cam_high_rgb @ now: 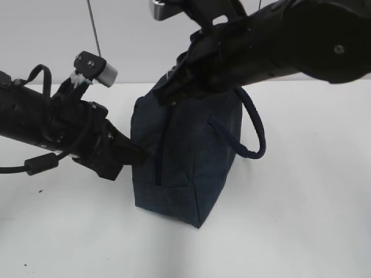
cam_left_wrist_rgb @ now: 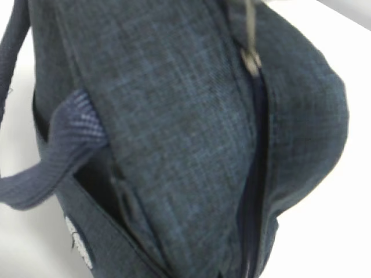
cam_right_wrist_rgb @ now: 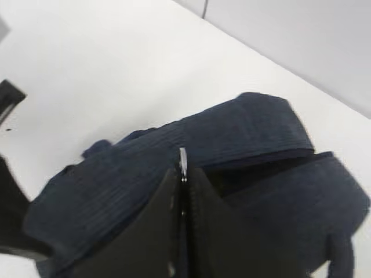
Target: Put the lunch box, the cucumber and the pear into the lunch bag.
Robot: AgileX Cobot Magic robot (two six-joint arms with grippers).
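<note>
Between the right gripper's closed fingers sits the metal zipper pull, atop the lunch bag. Just ahead of the left gripper, also shut, lies the bag's side seam, fabric seemingly pinched there. Good zipping likely needs the left holding the cloth taut while the right draws steadily along the track. No lunch box, cucumber or pear shows; the bag's inside is hidden.

Boxy dark navy lunch bag of coarse, matt woven cloth; ribbed webbing strap handle; small shiny metal zipper pull; smooth matt white table.
</note>
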